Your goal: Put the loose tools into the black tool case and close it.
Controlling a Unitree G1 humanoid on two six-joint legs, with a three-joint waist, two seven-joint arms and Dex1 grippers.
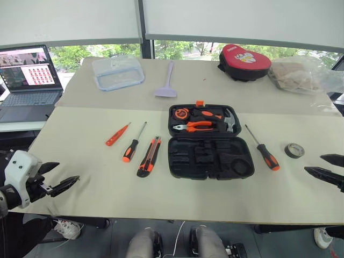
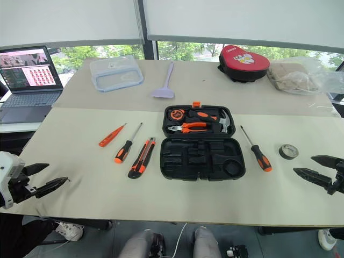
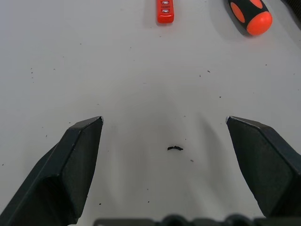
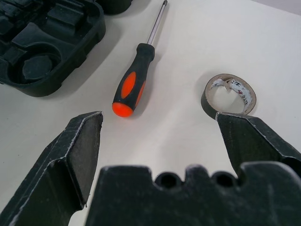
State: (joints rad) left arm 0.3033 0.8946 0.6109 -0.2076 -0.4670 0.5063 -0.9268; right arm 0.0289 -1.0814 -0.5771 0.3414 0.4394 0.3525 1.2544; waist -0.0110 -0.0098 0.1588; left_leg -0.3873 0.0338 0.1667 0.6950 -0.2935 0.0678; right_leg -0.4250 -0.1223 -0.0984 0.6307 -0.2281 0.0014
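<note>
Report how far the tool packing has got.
Done: tape measure, hammer and pliers packed; the black tool case lies open. In hand: nothing; left tool and right tool are open and empty. Left: the orange screwdriver, two black-and-orange screwdrivers, utility knife and tape roll are on the table; then shut the case.

**Open lanes along the near edge**

Bare surface [image 1: 86, 161] ahead of left end effector [image 1: 59, 176], up to slim orange screwdriver [image 1: 117, 134]. Ahead of right end effector [image 1: 327, 166]: tape roll [image 1: 294, 150] and screwdriver [image 1: 263, 149], well apart. Open black tool case [image 1: 209, 142] blocking the middle.
</note>
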